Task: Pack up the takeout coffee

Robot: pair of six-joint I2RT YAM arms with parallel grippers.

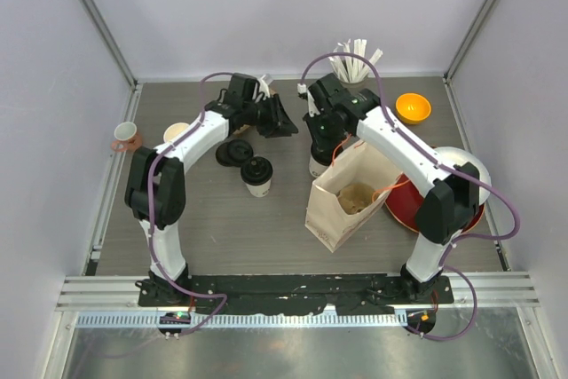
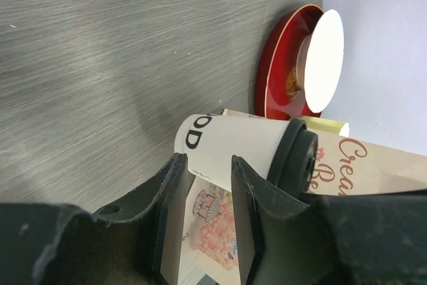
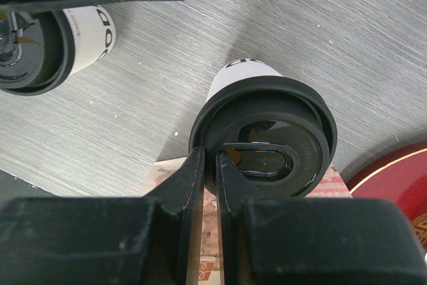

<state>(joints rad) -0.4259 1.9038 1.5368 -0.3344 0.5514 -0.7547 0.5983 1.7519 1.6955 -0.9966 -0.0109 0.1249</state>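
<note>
Behind each pincer, my left arm and right arm were white shells jointed with black housings, a purple cable looping along each. My left pincer had wedge-shaped matte black fingers, scuffed grey at the edges, with a round hole just behind them. My right pincer matched it, flat-faced and blocky.

I see a grey, brushed-grain table. At its left edge stands a small pinkish mug with a handle, and near it a cream paper cup. Loose round black plastic lids lie toward the middle. Just beside them is a white paper cup with a black plastic lid. A second lidded white cup hangs from my right pincer beside an open brown paper bag. To the right rests a round red dish. At the far edge I note an orange bowl and a holder of white sticks.
</note>
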